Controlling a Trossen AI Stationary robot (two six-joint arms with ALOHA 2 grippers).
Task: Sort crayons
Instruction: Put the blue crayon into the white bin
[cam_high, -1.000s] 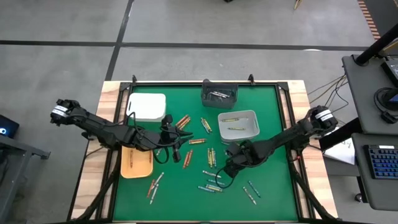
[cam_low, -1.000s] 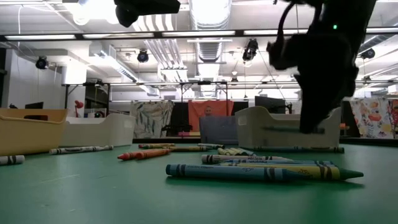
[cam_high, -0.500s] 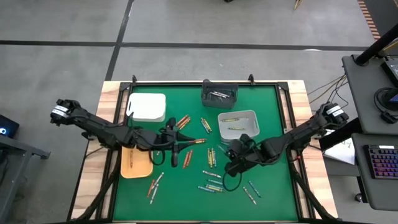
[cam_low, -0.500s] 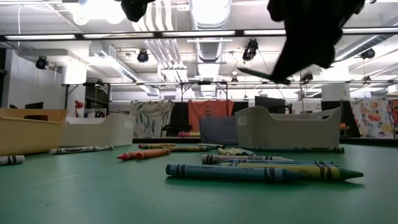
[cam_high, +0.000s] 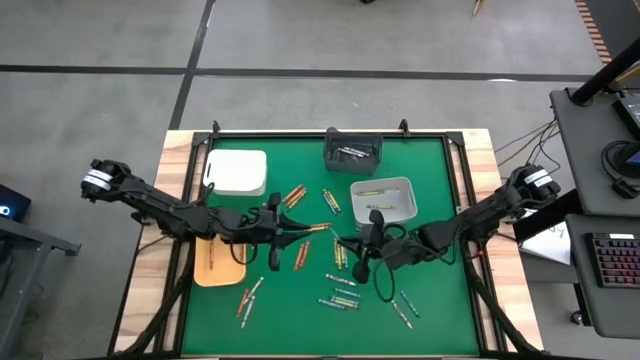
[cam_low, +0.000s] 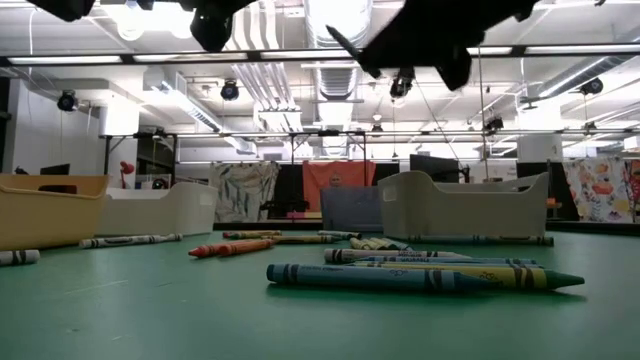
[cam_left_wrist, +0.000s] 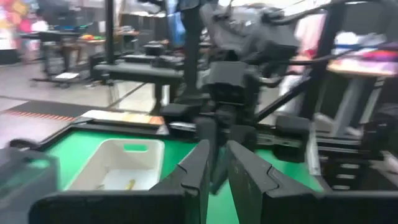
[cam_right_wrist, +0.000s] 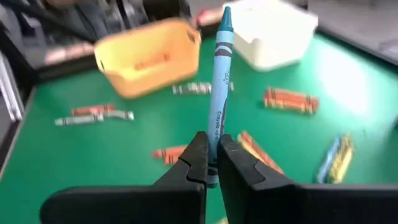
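Crayons (cam_high: 340, 252) scattered | right fingers (cam_right_wrist: 212, 163) grip blue crayon (cam_right_wrist: 220, 93) | left fingers (cam_left_wrist: 216, 168) near-closed, contents unclear

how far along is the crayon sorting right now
Early on. A few crayons already lie in the grey bin, the dark bin and the yellow bin. The right gripper is shut on a blue crayon above the mat. Most crayons remain scattered on the green mat.

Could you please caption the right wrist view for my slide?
Right gripper shut on a blue crayon, above the green mat with scattered crayons and an orange bin.
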